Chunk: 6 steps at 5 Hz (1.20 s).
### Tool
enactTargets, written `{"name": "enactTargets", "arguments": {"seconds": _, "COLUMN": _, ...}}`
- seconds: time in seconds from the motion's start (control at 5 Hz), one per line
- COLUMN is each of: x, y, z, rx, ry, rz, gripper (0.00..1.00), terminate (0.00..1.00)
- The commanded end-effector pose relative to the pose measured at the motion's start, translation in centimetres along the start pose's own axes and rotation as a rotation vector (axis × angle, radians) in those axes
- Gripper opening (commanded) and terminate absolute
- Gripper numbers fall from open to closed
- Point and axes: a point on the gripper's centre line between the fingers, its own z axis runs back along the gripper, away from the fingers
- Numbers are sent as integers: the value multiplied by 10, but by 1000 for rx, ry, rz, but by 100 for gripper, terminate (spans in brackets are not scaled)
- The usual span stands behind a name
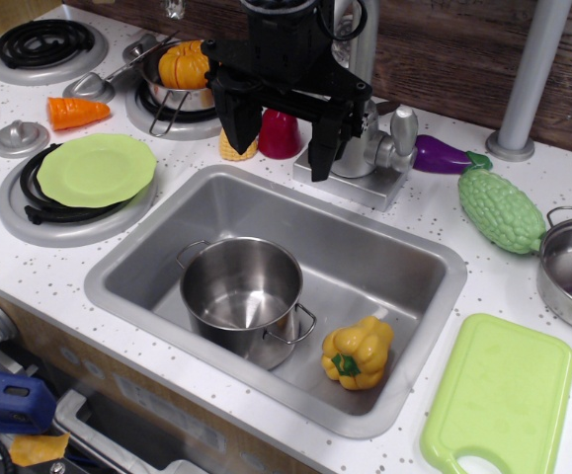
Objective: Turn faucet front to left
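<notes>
With my gripper (278, 138) spread and empty over the sink (157, 237), I should catch the faucet (369, 148) spout squarely, then sweep it left gently.

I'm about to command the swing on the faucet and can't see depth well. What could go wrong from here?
1. The hand hangs open in front of the faucet, hiding the spout; whether the fingers actually bracket it is unclear, so the push may miss.
2. The red cup and corn sit right by the left finger; a leftward sweep could knock them over.
3. The purple eggplant lies near the side lever and may get bumped.
</notes>
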Motion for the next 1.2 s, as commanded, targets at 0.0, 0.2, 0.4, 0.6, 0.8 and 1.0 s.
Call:
{"name": "enactTargets", "arguments": {"seconds": 0.0, "x": 0, "y": 0, "z": 0, "rx": 0, "ry": 0, "rz": 0, "gripper": 100, "terminate": 0}}
{"name": "enactTargets", "arguments": {"seconds": 0.2, "x": 12, "y": 3, "z": -1, "rx": 44, "ry": -80, "rz": -14, "gripper": 100, "terminate": 0}}
{"name": "enactTargets", "arguments": {"seconds": 0.4, "x": 19, "y": 6, "z": 3, "rx": 50, "ry": -137, "rz": -17, "gripper": 100, "terminate": 0}}
{"name": "enactTargets", "arguments": {"seconds": 0.6, "x": 26, "y": 6, "z": 9, "rx": 77, "ry": -206, "rz": -8, "gripper": 100, "terminate": 0}}
{"name": "enactTargets", "arguments": {"seconds": 0.8, "x": 36, "y": 3, "z": 11, "rx": 85, "ry": -264, "rz": -2, "gripper": 100, "terminate": 0}}
{"name": "enactTargets", "arguments": {"seconds": 1.0, "x": 43, "y": 5, "z": 8, "rx": 90, "ry": -318, "rz": -2, "gripper": 100, "terminate": 0}}
